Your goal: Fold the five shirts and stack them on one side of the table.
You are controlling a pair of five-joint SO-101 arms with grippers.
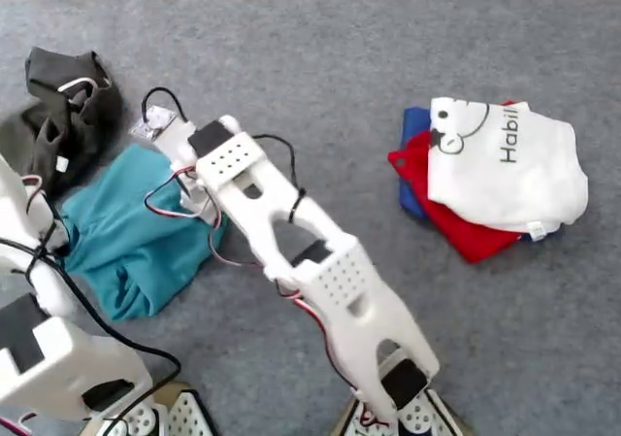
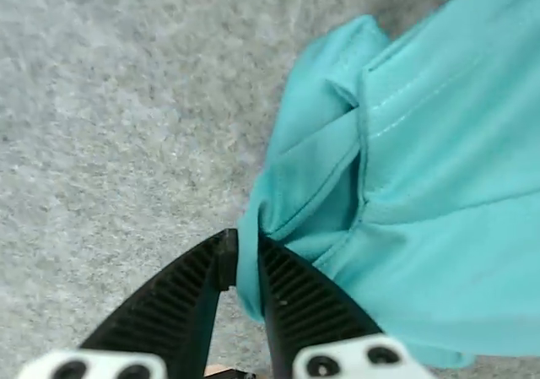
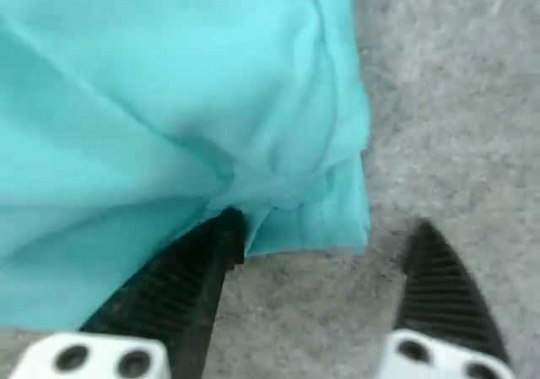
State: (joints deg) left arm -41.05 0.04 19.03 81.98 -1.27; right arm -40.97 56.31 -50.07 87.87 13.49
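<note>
Where the teal shirt is found: the teal shirt [image 1: 126,232] is spread in a crumpled heap on the left part of the grey tabletop [image 1: 320,57], with both arms brought up to it.
Shirt condition: no fold is made; loose creases and a stitched hem are seen in both wrist views.
Left pincer: the left pincer [image 2: 245,242] is almost fully closed, and a bunched edge of the teal shirt is pinched between its two black ribbed fingers [image 2: 295,295], low over the tabletop.
Right pincer: the right pincer [image 3: 327,225] is spread wide; one finger is set against the edge of the teal cloth, the other is held over bare tabletop beside it, and nothing is gripped.
Left arm: the left arm [image 1: 39,358] is seen along the lower left edge of the high view, beside the shirt.
Right arm: the right arm [image 1: 291,222] is stretched from its base at the near edge diagonally across to the shirt's far right side.
Dark shirt: the dark shirt [image 1: 63,111] is left unfolded in a heap at the far left, near the teal one; whether they touch cannot be told.
Folded stack: on the right side, well apart from the teal shirt, the white shirt [image 1: 509,169] is laid on the red shirt [image 1: 456,222], and the blue shirt [image 1: 415,125] is seen at the stack's left and far edges, beneath the red.
</note>
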